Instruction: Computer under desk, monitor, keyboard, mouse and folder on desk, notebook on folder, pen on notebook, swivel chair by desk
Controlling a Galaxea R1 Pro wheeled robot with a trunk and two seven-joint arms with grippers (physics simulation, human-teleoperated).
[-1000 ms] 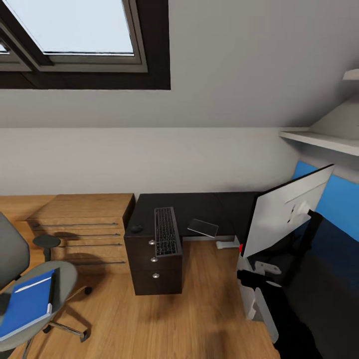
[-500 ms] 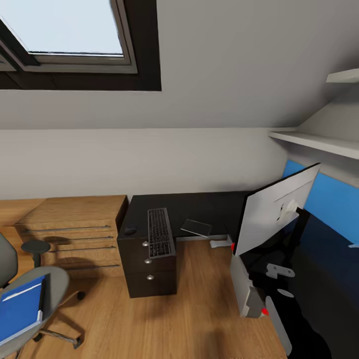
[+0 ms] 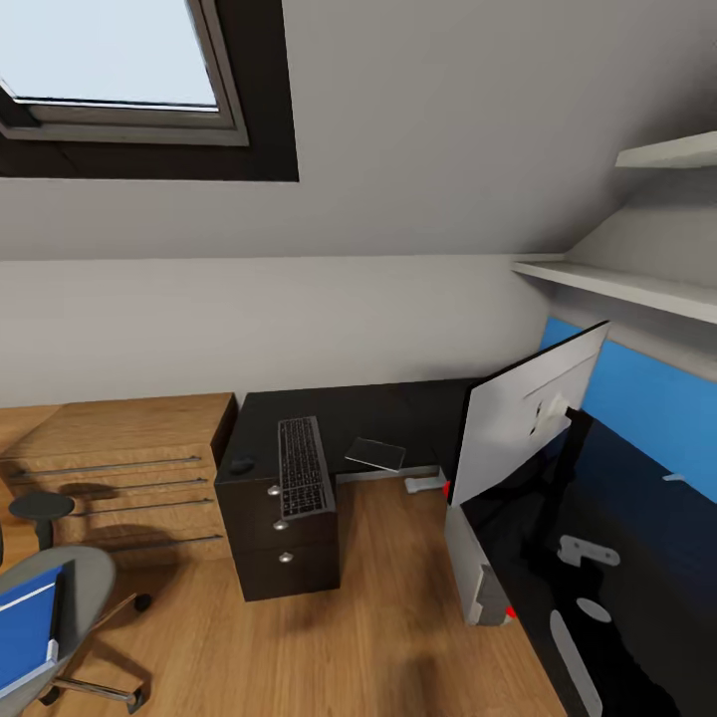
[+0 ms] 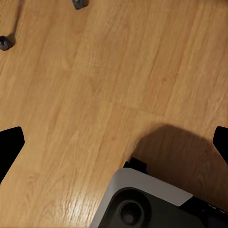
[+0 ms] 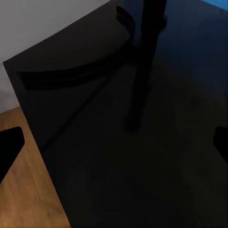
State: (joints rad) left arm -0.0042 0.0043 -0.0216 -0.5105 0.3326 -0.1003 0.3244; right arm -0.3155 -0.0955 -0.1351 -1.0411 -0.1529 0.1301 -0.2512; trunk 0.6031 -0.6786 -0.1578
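The black desk (image 3: 398, 408) runs along the wall and down the right side. On its drawer end lie the dark keyboard (image 3: 302, 466) and, beside it, the small black mouse (image 3: 242, 465). The monitor (image 3: 528, 418) stands on the desk's right wing with its white back to me; the right wrist view shows its dark stand (image 5: 142, 61). A grey computer tower (image 3: 476, 568) stands on the floor under that wing. The swivel chair (image 3: 90, 578) with the blue folder (image 3: 25, 637) is cut off at the lower left. My left gripper (image 4: 114, 142) hangs open over the floor. My right gripper (image 5: 114, 147) is open over the desk top.
A wooden chest of drawers (image 3: 110, 468) stands left of the desk. A flat grey sheet (image 3: 375, 453) lies on the desk past the keyboard. White shelves (image 3: 617, 284) jut out above the right wing. Wooden floor (image 3: 378, 617) stretches in front of the drawers.
The whole view has swung to the right: desk, keyboard and monitor sit further left in the picture, and the chair with the folder has slid mostly off the left edge.
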